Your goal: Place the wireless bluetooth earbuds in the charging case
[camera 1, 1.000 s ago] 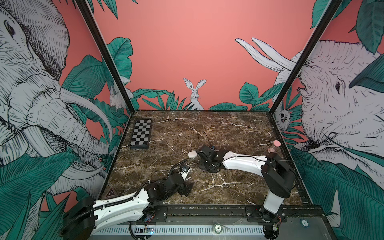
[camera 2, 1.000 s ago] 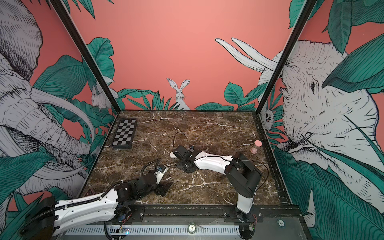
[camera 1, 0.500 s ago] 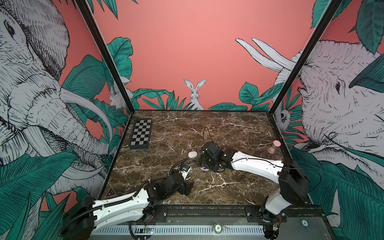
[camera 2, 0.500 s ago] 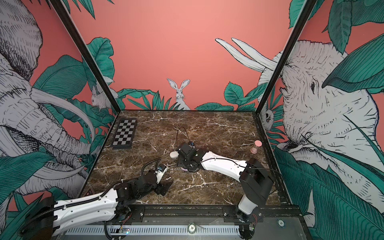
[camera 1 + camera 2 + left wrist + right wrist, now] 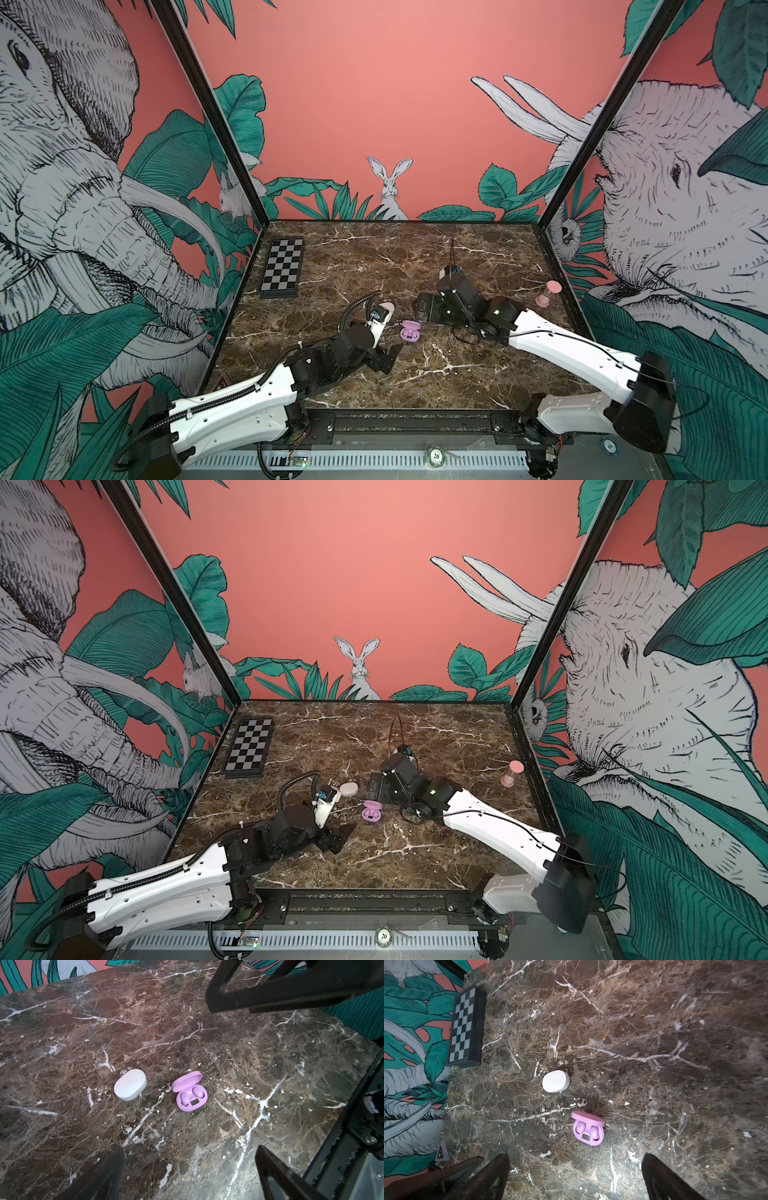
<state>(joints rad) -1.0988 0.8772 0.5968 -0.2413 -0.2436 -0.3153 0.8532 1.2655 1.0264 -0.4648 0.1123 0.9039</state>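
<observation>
Lilac charging case (image 5: 372, 818) lies open, lid tipped up at the back, and both lilac earbuds (image 5: 184, 1098) sit side by side in their wells. White case (image 5: 348, 788) lies shut, near it at ten o'clock in both top views.

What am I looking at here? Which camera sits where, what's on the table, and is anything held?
These are two white robot arms with black two-finger grippers, mounted at the near edge of a marble table.

Both top views come from one overhead camera pair that sees the whole scene. Each wrist view comes from a camera riding on one arm, looking out past its fingers.

On the table:
- a lilac charging case, lid open, with two lilac earbuds seated inside
- a closed white case next to it, not touching
- a chessboard at the far left
- a pink sand timer at the right edge

The left gripper and right gripper are both open and hold nothing. No white earbuds are visible.
</observation>
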